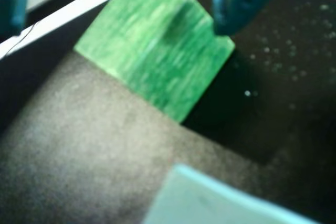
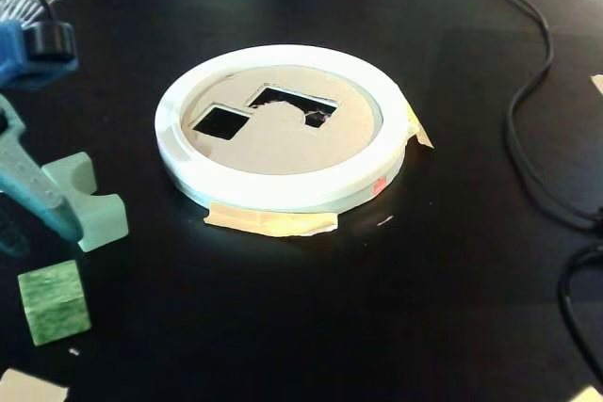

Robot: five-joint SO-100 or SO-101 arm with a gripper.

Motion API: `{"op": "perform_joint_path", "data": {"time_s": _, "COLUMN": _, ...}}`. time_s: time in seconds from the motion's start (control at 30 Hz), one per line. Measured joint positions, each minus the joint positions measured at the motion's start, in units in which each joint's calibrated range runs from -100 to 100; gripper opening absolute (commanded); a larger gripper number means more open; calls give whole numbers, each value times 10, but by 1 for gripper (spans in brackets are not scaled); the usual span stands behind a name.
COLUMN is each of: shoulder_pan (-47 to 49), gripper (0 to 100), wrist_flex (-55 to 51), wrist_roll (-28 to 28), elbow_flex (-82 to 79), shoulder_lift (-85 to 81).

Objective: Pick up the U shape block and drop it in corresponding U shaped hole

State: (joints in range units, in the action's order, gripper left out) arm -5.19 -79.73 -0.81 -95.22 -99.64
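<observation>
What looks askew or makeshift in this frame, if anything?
The white ring is held down makeshift with tan tape: one wrinkled strip at its front edge in the fixed view, another piece at its right side. Both blocks, the U shape block and the green cube, sit intact on the table.

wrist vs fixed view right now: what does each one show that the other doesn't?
Wrist only: a close, blurred look at the green cube with the teal pincer tips either side near the top edge.

Fixed only: the white ring with the cardboard disc, the U shaped hole, the square cutout, and the cable.

Both: the green cube, the pale U shape block (just a corner at the wrist view's bottom), and the black tabletop.
</observation>
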Motion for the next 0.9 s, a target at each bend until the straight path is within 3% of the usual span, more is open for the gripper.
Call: {"op": "perform_joint_path", "data": {"time_s": 0.9, "shoulder_pan": -6, "gripper": 61, "wrist_flex": 0, "wrist_roll": 1, "elbow_flex": 0, "shoulder_lift": 0}}
